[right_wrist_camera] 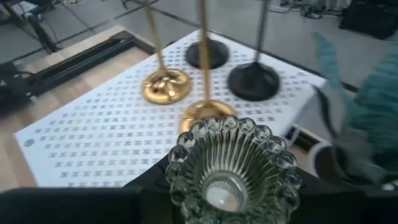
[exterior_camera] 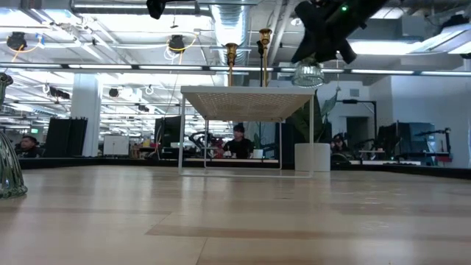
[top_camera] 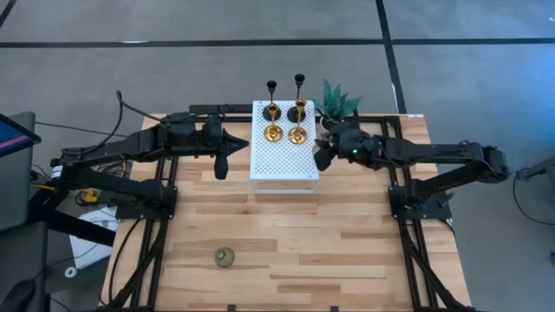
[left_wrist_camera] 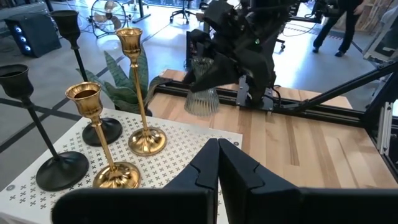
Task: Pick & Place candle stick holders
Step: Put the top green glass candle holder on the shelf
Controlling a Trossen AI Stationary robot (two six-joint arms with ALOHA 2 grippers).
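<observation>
Progress stands at four of six holders placed, as judged from the present layout. On the white perforated stand [top_camera: 284,160] at the far centre of the worktop [top_camera: 347,251], two black holders [top_camera: 271,87] occupy the back row and two gold holders [top_camera: 273,132] the row just in front of them; all four stand upright on their round bases.

The fifth item, a pale-green glass holder [right_wrist_camera: 231,177], is in transit. The right gripper [top_camera: 324,156] carries it in the air just beside the stand's right edge, near the potted plant [top_camera: 336,102]. The fingers are clamped on the glass body (partly apart, as the width of the piece requires). The low view shows this holder [exterior_camera: 307,73] hanging above the level of the stand's top, so it is not yet set down.

The sixth item, a second glass holder [top_camera: 225,256], rests alone on the near left part of the worktop, well apart from the stand. Remaining work, by this reading: set down the carried piece, then fetch and place the last one.

The left gripper [top_camera: 220,165] waits just beside the stand's left edge with its fingers pressed together and nothing held.

Appearance of the carried holder: squat, ribbed clear-green glass, with a beaded rim of small round lobes around a central cup (seen from above in the right wrist view).
</observation>
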